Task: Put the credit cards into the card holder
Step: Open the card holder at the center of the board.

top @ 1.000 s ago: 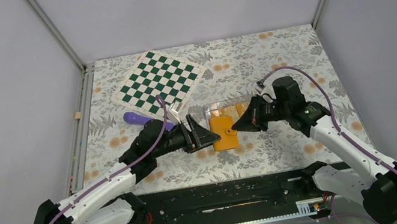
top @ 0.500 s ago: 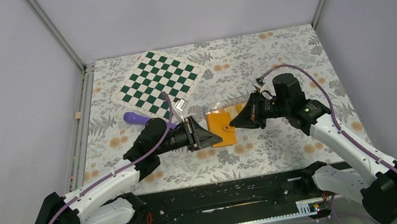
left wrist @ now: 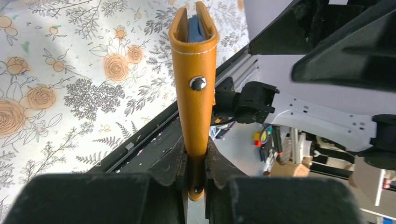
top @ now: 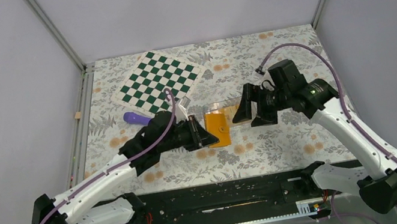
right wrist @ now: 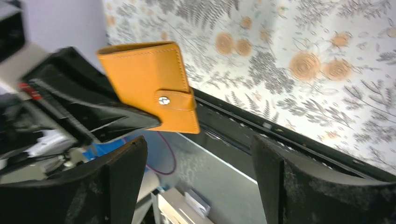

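Note:
The card holder (top: 218, 128), a flat orange wallet with a small snap, is held off the flowered table by my left gripper (top: 205, 136), which is shut on its lower edge. In the left wrist view the card holder (left wrist: 194, 70) stands on edge between the fingers (left wrist: 173, 161), closed, with blue lining at its top. My right gripper (top: 252, 113) hangs open just to its right, apart from it. The right wrist view shows the card holder (right wrist: 144, 79) beyond the open right gripper (right wrist: 198, 142). A clear flat packet with tan strips (top: 226, 107) lies behind; whether it holds the credit cards I cannot tell.
A green-and-white chessboard mat (top: 159, 82) lies at the back left, and a purple object (top: 136, 117) sits beside the left arm. A black rail (top: 228, 195) runs along the near edge. Grey walls and metal posts close in the table.
My left gripper has shut on the card holder and taken it over from the right one. My right gripper, shut at the holder before, has opened wide and drawn back to the right.

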### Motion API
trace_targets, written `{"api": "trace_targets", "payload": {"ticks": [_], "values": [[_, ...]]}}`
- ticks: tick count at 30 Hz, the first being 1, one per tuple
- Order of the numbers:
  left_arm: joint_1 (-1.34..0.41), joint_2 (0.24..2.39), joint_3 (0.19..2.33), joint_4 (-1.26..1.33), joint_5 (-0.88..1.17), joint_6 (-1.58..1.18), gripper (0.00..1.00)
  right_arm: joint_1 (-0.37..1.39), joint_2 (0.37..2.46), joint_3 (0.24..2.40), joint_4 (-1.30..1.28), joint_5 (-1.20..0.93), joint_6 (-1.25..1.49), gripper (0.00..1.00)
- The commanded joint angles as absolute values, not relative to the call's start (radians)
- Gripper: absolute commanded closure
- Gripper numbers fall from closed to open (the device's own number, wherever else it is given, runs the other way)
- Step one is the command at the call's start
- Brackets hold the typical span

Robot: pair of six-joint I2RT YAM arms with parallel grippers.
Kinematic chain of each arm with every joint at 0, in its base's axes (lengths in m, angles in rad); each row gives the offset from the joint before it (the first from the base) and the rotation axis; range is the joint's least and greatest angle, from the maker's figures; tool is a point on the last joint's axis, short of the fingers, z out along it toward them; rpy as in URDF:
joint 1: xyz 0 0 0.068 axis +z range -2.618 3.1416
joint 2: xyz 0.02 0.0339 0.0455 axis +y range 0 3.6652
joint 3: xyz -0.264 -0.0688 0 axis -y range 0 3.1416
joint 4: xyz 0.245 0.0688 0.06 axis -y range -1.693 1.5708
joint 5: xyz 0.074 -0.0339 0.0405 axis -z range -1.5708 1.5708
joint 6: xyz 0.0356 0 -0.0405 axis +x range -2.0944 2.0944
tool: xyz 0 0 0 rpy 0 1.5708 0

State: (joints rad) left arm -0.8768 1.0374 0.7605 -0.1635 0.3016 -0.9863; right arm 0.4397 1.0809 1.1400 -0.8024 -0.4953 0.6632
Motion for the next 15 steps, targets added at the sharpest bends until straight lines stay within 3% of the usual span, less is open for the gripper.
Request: {"api": "trace_targets", "payload": {"ticks": [1, 9, 15], "values": [[-0.928, 1.089, 0.878, -0.367, 0.171, -0.915, 1.0, 0.531, 1.147, 1.204, -0.982, -0.352, 0.565, 0.12], [-0.978, 1.153, 0.954, -0.422, 0.143, -0.909, 1.0, 0.717, 1.303, 1.315, -0.983, -0.243, 0.619, 0.16], [-0.985, 1.149, 0.967, -0.436, 0.149, -0.9, 1.0, 0.771, 1.403, 1.357, -0.967, -0.201, 0.634, 0.27]]}}
